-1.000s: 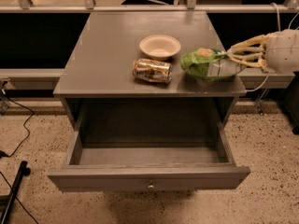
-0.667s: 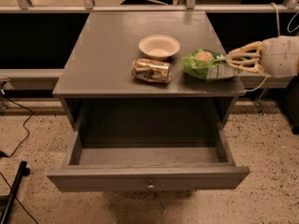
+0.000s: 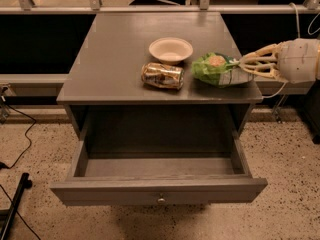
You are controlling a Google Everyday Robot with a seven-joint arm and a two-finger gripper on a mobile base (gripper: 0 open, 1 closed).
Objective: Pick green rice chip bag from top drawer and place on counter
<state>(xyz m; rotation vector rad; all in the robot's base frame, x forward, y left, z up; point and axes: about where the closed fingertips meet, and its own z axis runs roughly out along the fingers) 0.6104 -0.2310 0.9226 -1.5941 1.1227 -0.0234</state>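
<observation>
Opening away from each other, the cream, ribbed fingers (image 3: 260, 55) of the gripper (image 3: 242, 63) let go of the crimped right end of the green rice chip bag (image 3: 216, 69), reaching in level from the right side, with the rounded white wrist housing (image 3: 298, 59) hanging out past the counter's right edge. The bag is crinkled and glossy, bright green with a round tan rice cake printed on it, and it lies on its side on the counter (image 3: 115, 59), close to the front right corner and near both the front and right edges. Just left of it, apart by a narrow gap, a dented gold-brown metal can (image 3: 162, 75) lies on its side, and behind the can a shallow round white bowl (image 3: 170, 49) sits upright. The counter is flat, matte grey painted wood with square edges; its widest stretch of surface runs along the left half and the back. Below the front edge the top drawer (image 3: 150, 168) stands pulled well out, a wide, shallow grey wooden box with thin side walls, its floor in plain view and a small round metal knob (image 3: 161, 200) in the middle of its front panel. Speckled tan floor (image 3: 290, 149) lies around the cabinet, with dark cables (image 3: 22, 139) trailing at the left.
</observation>
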